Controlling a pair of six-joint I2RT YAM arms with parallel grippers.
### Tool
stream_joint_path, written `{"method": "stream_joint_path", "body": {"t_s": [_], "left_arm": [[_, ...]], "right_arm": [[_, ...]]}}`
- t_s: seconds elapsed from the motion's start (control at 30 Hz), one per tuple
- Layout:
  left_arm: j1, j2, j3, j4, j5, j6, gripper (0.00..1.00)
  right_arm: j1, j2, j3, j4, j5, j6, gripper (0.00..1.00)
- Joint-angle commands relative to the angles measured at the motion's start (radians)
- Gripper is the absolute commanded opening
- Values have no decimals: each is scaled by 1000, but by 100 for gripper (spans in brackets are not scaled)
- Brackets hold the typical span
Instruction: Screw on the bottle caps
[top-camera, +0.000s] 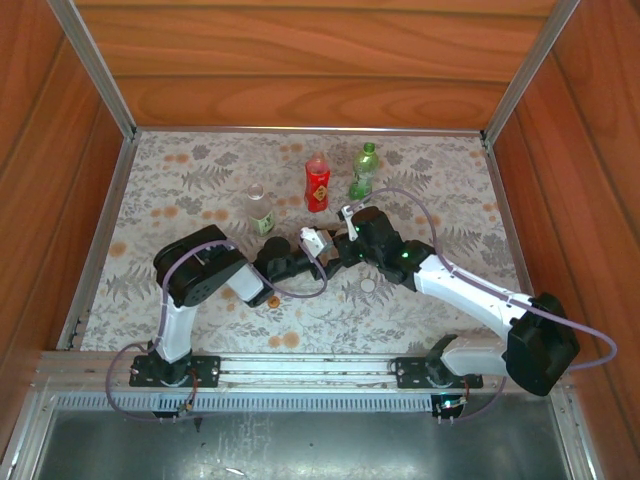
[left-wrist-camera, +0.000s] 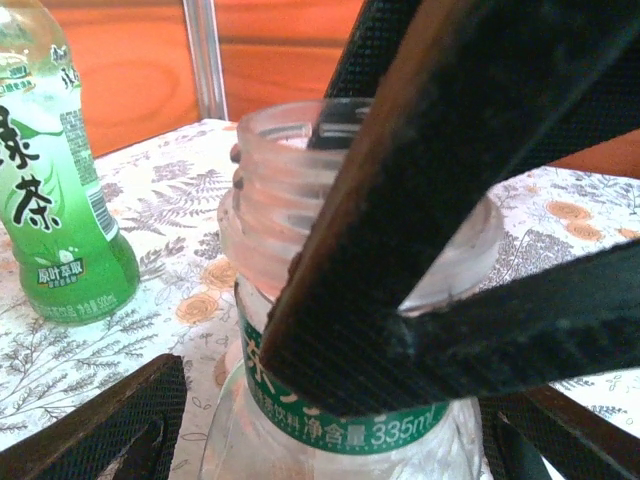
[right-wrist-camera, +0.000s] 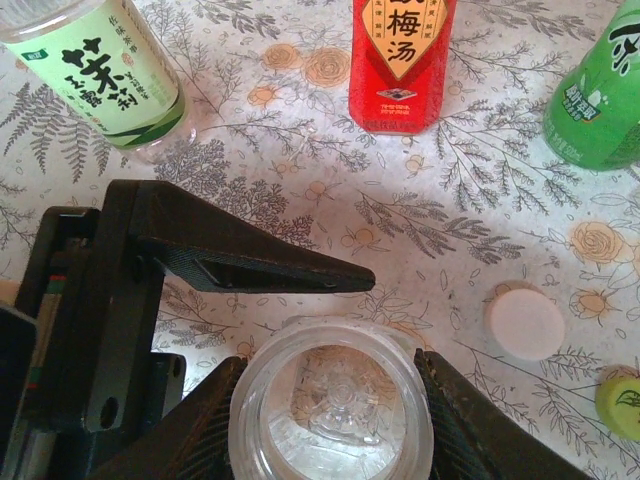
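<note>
A clear bottle with a green band stands uncapped between both grippers, near the table's middle. My right gripper is shut on its threaded neck, one finger on each side. My left gripper is open, its fingers straddling the bottle's body, with a gap showing on the left side. A white cap and a yellow-green cap lie on the cloth to the right. The red bottle, the green bottle and a green-labelled clear bottle stand behind.
The flower-print cloth covers the table inside wooden walls with metal corner posts. The three standing bottles form a row just beyond the grippers. A white cap lies below the right wrist.
</note>
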Motion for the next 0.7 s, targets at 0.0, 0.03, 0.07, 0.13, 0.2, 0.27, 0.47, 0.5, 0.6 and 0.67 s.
{"method": "stream_joint_path", "body": {"t_s": [0.0, 0.03, 0.07, 0.13, 0.2, 0.27, 0.47, 0.5, 0.6, 0.67], "left_arm": [[8, 23, 15, 22, 41, 6, 77], [9, 26, 14, 22, 46, 6, 77], [9, 29, 14, 22, 46, 3, 77], [12, 33, 14, 23, 49, 3, 77], [15, 36, 17, 22, 52, 2, 77], [17, 39, 21, 22, 58, -1, 68], [17, 44, 33, 22, 66, -9, 64], [17, 47, 34, 22, 69, -9, 66], [19, 59, 40, 22, 71, -10, 71], [22, 69, 46, 22, 78, -13, 71]], "right_arm": [[-13, -20, 15, -26, -5, -20, 39], [-15, -18, 20, -35, -9, -23, 39], [-17, -15, 27, -48, 6, -16, 39], [-26, -7, 40, -74, 19, -5, 39], [-30, -4, 41, -78, 13, -3, 39], [-33, 0, 40, -74, 2, -2, 39], [-35, 4, 40, -71, -30, 6, 40], [-35, 3, 40, -69, -39, 6, 40], [-35, 4, 40, -68, -61, 2, 40], [-35, 7, 40, -71, -58, 5, 40]]}}
